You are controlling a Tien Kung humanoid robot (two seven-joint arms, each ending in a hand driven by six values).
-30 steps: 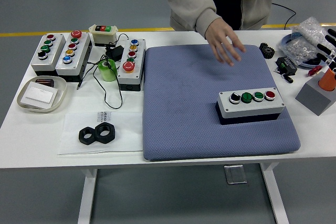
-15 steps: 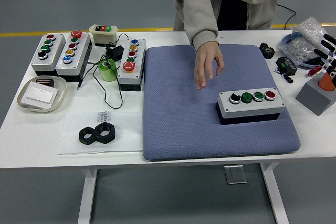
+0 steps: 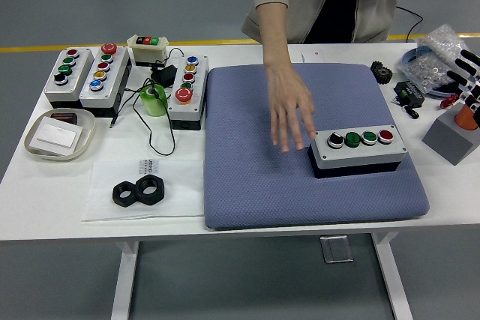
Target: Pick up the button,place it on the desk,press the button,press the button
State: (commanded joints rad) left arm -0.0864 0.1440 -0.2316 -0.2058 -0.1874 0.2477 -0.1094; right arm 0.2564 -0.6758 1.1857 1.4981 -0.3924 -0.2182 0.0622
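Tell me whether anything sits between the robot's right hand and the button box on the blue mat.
Yes, though only low clutter. The right hand is at the table's right edge, above a grey block holding an orange piece. The button box lies to its left on the blue mat. A person's hand hovers at the box's far-left corner, not on that path.

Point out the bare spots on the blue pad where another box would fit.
Free: the blue pad left of the person's hand down to its near edge, and its far strip behind the button box. Crowded: around that box with the hand beside it.
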